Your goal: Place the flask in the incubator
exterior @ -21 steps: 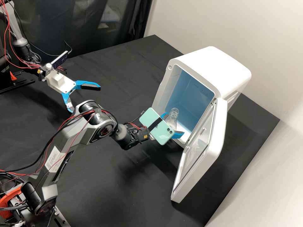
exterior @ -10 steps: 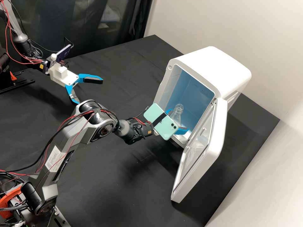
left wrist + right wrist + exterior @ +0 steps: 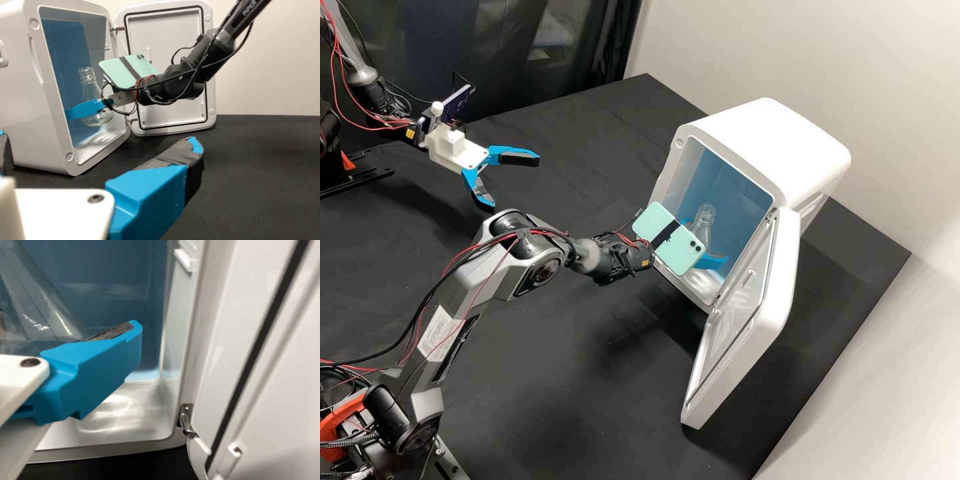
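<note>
The left wrist view shows the whole flask [image 3: 90,96], upright inside the open incubator [image 3: 20,110]. In the high view a green phone [image 3: 669,239] on the wrist hides its lower part. There are one flask, one incubator and two pincers. The right pincer [image 3: 82,109] holds the flask, one blue finger across its belly, seemingly just above the incubator floor. The left pincer [image 3: 505,175] hangs wide open over the table [image 3: 587,373], well apart.

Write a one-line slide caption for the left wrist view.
The right gripper holds the glass flask upright inside the white incubator, whose door stands wide open.
</note>
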`<state>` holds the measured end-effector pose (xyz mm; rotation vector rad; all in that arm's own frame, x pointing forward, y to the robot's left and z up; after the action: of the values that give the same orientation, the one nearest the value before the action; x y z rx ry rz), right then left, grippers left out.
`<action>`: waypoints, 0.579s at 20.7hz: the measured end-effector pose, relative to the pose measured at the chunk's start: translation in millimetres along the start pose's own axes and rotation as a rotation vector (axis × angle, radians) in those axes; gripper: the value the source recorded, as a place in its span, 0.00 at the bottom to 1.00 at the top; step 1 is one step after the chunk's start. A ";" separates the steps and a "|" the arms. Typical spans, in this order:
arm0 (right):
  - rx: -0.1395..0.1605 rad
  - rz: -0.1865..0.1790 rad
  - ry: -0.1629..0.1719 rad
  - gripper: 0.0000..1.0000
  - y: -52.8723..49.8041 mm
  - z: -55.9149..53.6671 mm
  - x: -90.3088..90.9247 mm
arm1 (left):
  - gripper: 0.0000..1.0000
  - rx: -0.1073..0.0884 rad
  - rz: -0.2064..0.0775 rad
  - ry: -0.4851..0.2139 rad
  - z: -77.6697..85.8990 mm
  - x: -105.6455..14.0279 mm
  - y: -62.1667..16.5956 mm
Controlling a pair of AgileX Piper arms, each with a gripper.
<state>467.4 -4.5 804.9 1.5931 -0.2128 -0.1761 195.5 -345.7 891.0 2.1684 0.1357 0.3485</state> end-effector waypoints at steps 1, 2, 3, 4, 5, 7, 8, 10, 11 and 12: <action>0.000 -0.004 -0.009 0.00 -1.7 -0.9 2.2 | 1.00 0.001 -0.001 -0.003 0.2 0.0 -0.1; 0.002 -0.008 -0.018 0.00 -2.8 -2.5 4.5 | 1.00 0.002 -0.002 -0.005 0.4 0.0 -0.2; 0.002 -0.009 -0.022 0.00 -3.2 -3.9 7.2 | 1.00 0.002 -0.002 -0.005 0.4 0.0 -0.2; -0.003 -0.014 -0.029 0.00 -5.4 -4.9 9.7 | 1.00 0.004 -0.002 -0.007 0.7 0.0 -0.1; -0.002 -0.019 -0.037 0.00 -6.7 -6.4 11.6 | 1.00 0.004 -0.003 -0.009 0.9 0.0 -0.2; -0.012 -0.029 -0.042 0.00 -10.0 -9.3 14.8 | 1.00 0.005 -0.004 -0.011 1.1 -0.1 -0.2; -0.015 -0.038 -0.045 0.00 -12.3 -10.7 16.0 | 1.00 0.005 -0.004 -0.011 1.1 -0.1 -0.2; -0.021 -0.041 -0.047 0.00 -12.8 -13.1 18.7 | 1.00 0.005 -0.004 -0.011 1.1 -0.1 -0.2; -0.021 -0.044 -0.049 0.00 -13.1 -13.4 20.3 | 1.00 0.005 -0.004 -0.014 1.7 0.1 -0.3; -0.024 -0.041 -0.052 0.00 -12.9 -13.7 21.8 | 1.00 0.005 -0.005 -0.019 2.7 0.4 -0.5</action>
<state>492.2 3.8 792.9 1.5705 -0.2173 -0.2511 196.7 -347.4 889.2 2.1758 0.1315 0.3254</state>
